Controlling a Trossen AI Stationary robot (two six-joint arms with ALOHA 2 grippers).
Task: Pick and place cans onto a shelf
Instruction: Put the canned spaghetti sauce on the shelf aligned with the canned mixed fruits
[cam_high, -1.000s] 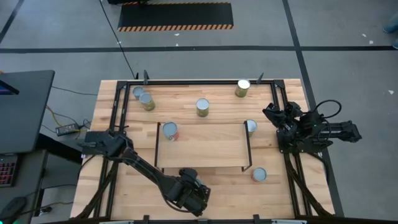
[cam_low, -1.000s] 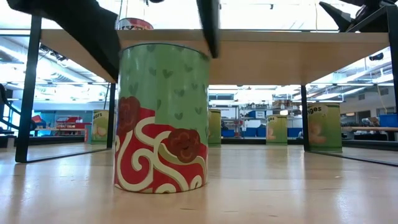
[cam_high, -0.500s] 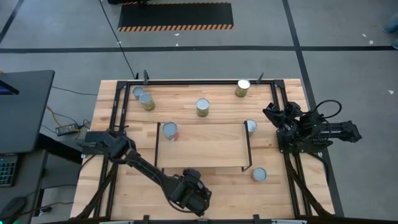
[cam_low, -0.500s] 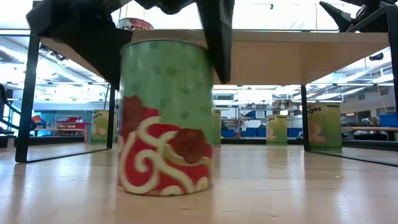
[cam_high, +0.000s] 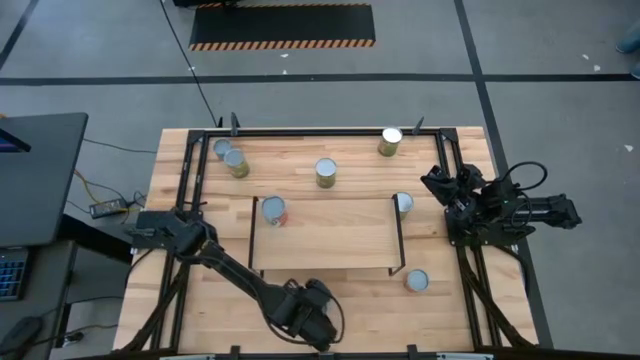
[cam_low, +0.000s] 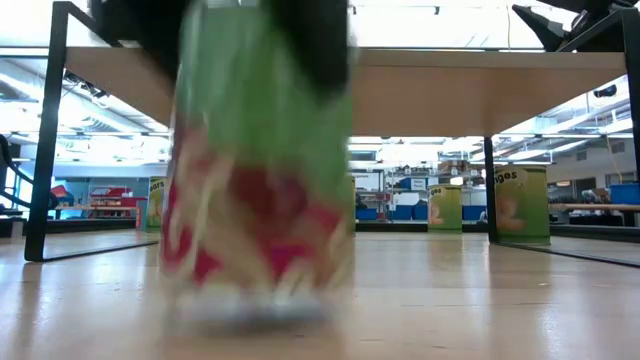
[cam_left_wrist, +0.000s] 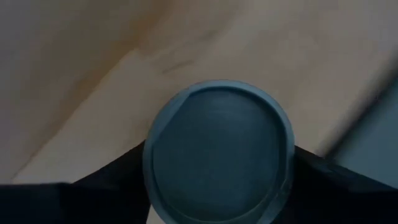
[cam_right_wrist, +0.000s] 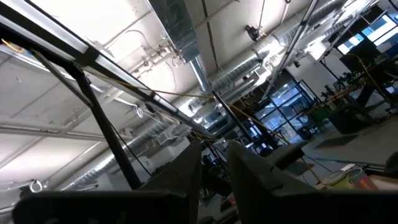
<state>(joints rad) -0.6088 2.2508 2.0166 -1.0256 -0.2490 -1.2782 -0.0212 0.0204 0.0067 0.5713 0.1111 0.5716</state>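
Note:
My left gripper (cam_high: 312, 318) is at the table's near edge, shut on a green can with red and cream swirls (cam_low: 260, 170). Its round top (cam_left_wrist: 217, 149) fills the left wrist view. My right gripper (cam_high: 440, 185) waits at the table's right side, raised and pointing up, fingers close together (cam_right_wrist: 214, 165). The light-wood shelf (cam_high: 325, 245) stands mid-table on black frame ends. One can (cam_high: 273, 210) is at its far left corner. Others stand on the table at far left (cam_high: 222, 148) (cam_high: 236, 163), far middle (cam_high: 326, 172), far right (cam_high: 390, 141), and by the shelf's right end (cam_high: 402, 203) (cam_high: 417, 281). My left gripper holds the can by its upper side wall, just under the rim (cam_left_wrist: 149, 168), pinched between the two fingers (cam_left_wrist: 118, 180) on opposite sides. The fingers come from above, pointing down. The can stays upright. Blur hides whether its base is clear of the table.
Black frame rails run along the table's left (cam_high: 185, 200), far (cam_high: 320, 130) and right (cam_high: 460, 250) sides. A desk with a monitor (cam_high: 40, 170) stands left of the table. Bare wood lies between the shelf and the far cans.
My left gripper has shifted a little toward the table's near edge. The can between its fingers stood still a second ago. It now shows blurred and larger in the low view, moving with the gripper.

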